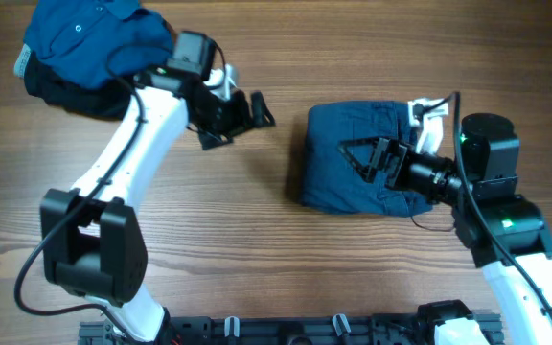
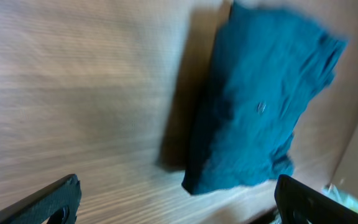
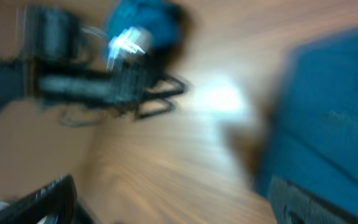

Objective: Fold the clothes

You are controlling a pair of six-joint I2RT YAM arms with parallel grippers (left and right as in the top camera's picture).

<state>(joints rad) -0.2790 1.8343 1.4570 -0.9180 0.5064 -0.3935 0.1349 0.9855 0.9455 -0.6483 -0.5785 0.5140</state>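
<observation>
A folded dark blue garment (image 1: 353, 158) lies on the wooden table right of centre. It also shows in the left wrist view (image 2: 260, 106) and, blurred, in the right wrist view (image 3: 328, 112). My left gripper (image 1: 242, 115) is open and empty, left of the garment and apart from it. My right gripper (image 1: 377, 161) is open and empty, hovering over the garment's right half. A pile of blue and dark clothes (image 1: 89, 48) sits at the far left corner.
The left arm (image 1: 132, 144) crosses the table from the front left to the bare wood between the pile and the garment. It shows blurred in the right wrist view (image 3: 98, 87). Bare wood (image 1: 257, 240) lies between the arms. A black rail (image 1: 286, 331) runs along the front edge.
</observation>
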